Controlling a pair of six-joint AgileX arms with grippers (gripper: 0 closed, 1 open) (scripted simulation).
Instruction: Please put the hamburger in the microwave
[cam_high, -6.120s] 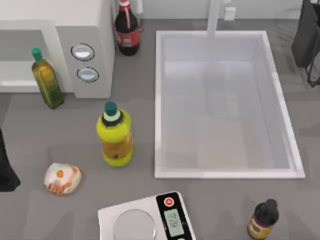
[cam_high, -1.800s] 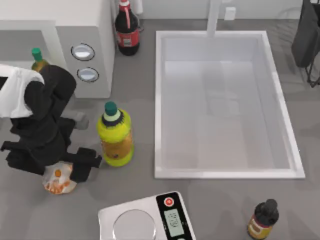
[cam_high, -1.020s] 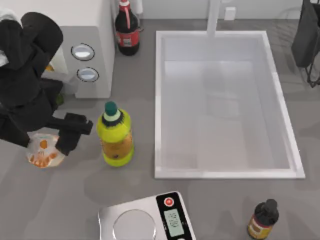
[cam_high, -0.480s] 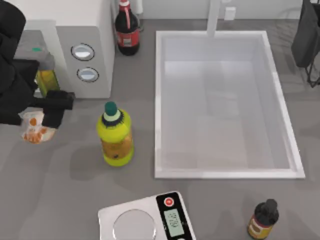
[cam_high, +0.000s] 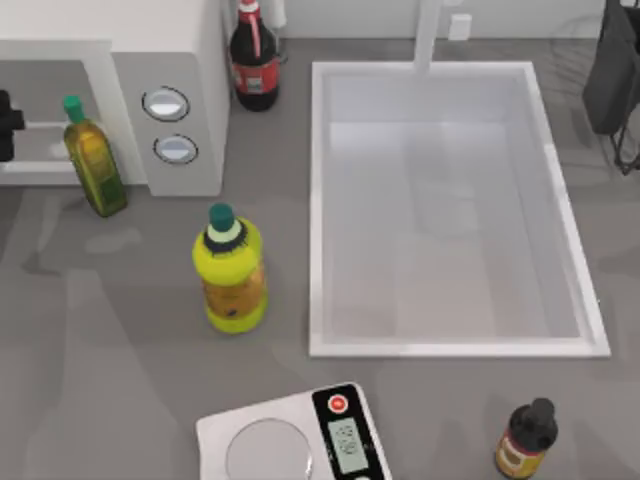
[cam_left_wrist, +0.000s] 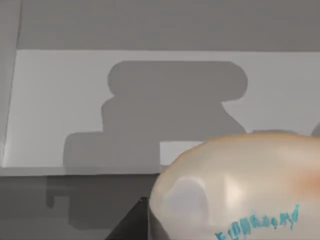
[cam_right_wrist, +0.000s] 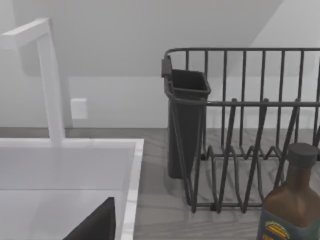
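The hamburger (cam_left_wrist: 240, 190), a light, squashy, film-wrapped lump best pinched gently across its middle, appears gripped in the left tool, held facing the microwave (cam_high: 180, 70) cavity at the table's far-left corner.

- The left tool (cam_high: 6, 125) is cut off by the top view's left edge at the microwave (cam_high: 150, 60) mouth; whether it is open or closed cannot be told.
- The hamburger (cam_left_wrist: 240, 185) runs past the left wrist view's edge, so its full shape stays unseen.
- The microwave is cropped at the top view's upper-left.
- The scale (cam_high: 295, 440) is cut by the bottom edge.
- The rack (cam_high: 615, 80) is cut at the right edge.
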